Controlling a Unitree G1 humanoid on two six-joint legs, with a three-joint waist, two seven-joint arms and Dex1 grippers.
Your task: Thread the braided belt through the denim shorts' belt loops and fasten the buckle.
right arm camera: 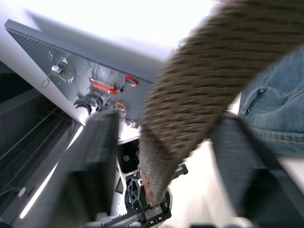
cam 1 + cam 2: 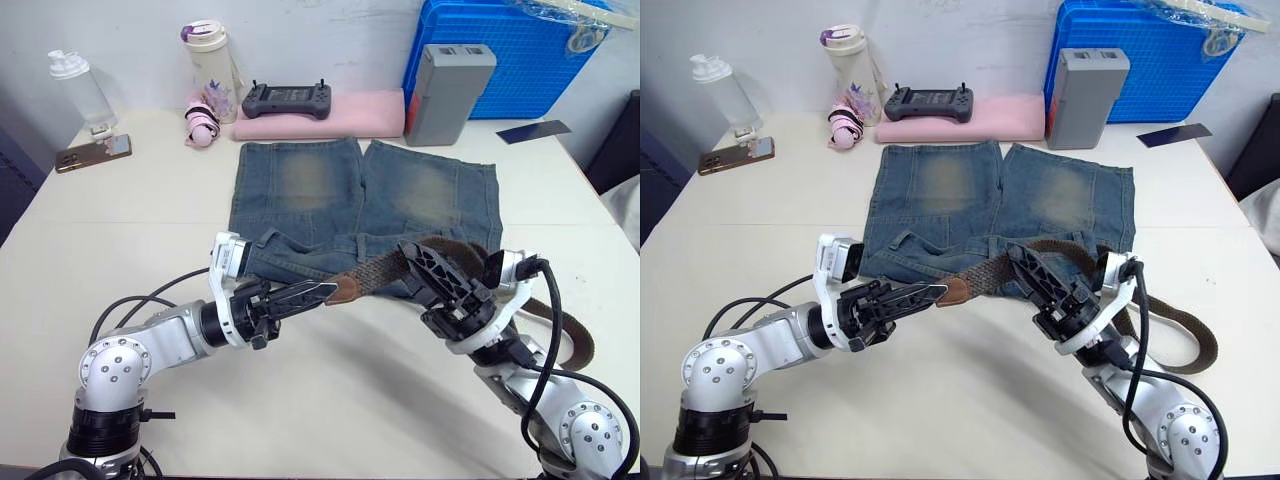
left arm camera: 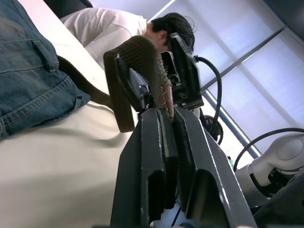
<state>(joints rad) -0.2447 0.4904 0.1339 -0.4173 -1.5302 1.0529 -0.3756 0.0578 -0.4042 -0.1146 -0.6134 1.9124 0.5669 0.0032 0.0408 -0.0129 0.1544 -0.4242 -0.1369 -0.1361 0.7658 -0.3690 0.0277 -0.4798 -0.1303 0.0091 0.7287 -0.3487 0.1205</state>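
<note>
The denim shorts (image 2: 330, 190) lie flat on the table with the waistband toward me. A belt loop (image 3: 45, 55) shows on the waistband. My left gripper (image 2: 326, 291) hovers just in front of the waistband, shut on the tan leather tip of the braided belt (image 2: 385, 270). From there the strap rises to my right gripper (image 2: 448, 258), whose fingers (image 1: 95, 156) stand wide apart, open, with the belt lying loosely between them. The rest of the belt curves in a loop on the table to the right (image 2: 578, 340). The buckle is hidden.
At the back stand a blue crate (image 2: 520, 55), a grey box (image 2: 450, 90), a pink pad (image 2: 320, 118) with a black controller (image 2: 287, 98), a tumbler (image 2: 212, 65), a bottle (image 2: 78, 88) and a phone (image 2: 92, 152). A person (image 3: 118, 28) sits beyond the table's right side.
</note>
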